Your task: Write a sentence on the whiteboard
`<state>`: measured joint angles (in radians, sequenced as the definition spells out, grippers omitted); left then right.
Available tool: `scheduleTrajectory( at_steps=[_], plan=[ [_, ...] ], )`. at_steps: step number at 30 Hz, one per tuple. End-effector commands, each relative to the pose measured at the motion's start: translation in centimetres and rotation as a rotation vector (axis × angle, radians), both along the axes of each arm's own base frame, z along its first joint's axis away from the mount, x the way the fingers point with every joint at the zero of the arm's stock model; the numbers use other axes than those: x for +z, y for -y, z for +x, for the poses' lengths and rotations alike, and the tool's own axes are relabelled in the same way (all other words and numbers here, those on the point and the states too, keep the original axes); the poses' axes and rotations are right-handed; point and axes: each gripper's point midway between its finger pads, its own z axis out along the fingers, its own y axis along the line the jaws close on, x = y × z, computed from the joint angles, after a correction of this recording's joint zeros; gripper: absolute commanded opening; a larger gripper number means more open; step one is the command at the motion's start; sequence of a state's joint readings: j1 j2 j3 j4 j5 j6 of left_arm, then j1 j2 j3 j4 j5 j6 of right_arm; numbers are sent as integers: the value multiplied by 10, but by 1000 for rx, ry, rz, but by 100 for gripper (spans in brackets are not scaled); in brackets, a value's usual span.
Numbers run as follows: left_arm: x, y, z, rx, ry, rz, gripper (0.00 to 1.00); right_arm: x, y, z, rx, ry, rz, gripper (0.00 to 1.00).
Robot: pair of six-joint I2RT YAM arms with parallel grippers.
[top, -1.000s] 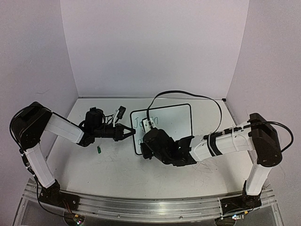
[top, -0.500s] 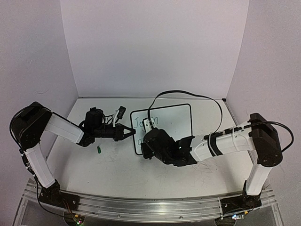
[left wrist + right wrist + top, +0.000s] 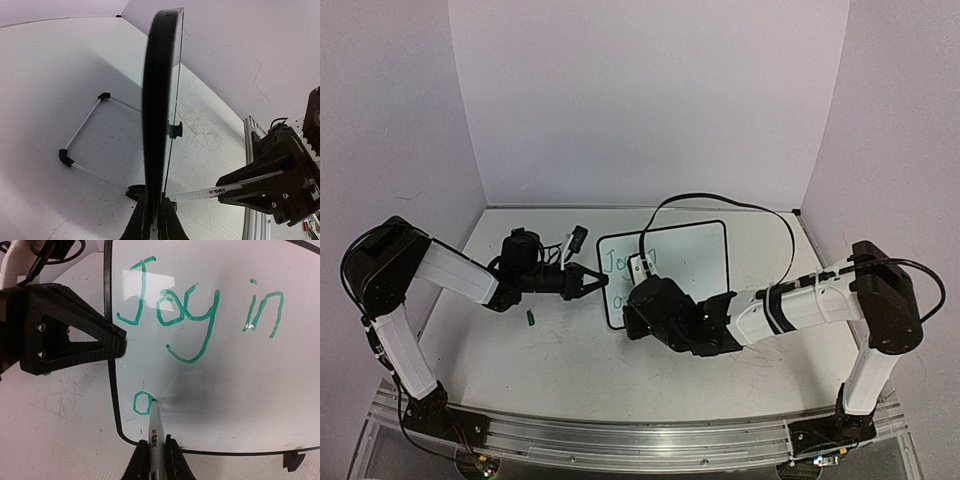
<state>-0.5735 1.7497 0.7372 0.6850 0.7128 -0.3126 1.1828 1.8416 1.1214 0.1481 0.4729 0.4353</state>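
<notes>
Second line of sentence (image 3: 198, 319) is begun at lower left | pen (image 3: 154, 430) is clamped in right claw (image 3: 152, 452), whiteboard (image 3: 240, 390) edge in left claw (image 3: 153, 220) | light, steady tip pressure is advised.

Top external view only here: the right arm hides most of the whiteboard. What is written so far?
Observer: Right wrist view: the sentence reads "Joy in" in green on the whiteboard, one round letter below.
Operator: Writing right now?
Observer: Yes, the tip of the marker sits on that letter, the right gripper shut on the marker.
Operator: And the other arm?
Observer: Left wrist view: the left gripper is shut on the whiteboard's edge.
</notes>
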Motion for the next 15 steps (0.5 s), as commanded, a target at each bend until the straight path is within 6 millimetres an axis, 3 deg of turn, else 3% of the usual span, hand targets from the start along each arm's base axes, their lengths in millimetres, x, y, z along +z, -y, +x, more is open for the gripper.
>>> scheduleTrajectory(
  at_steps=[1, 15],
  plan=[
    [13, 8, -3, -38, 51, -24, 0, 3, 12, 8, -42, 3, 6, 0],
    [14, 8, -3, -38, 53, -25, 0, -9, 11, 3, -32, -23, -2, 0]
  ],
)
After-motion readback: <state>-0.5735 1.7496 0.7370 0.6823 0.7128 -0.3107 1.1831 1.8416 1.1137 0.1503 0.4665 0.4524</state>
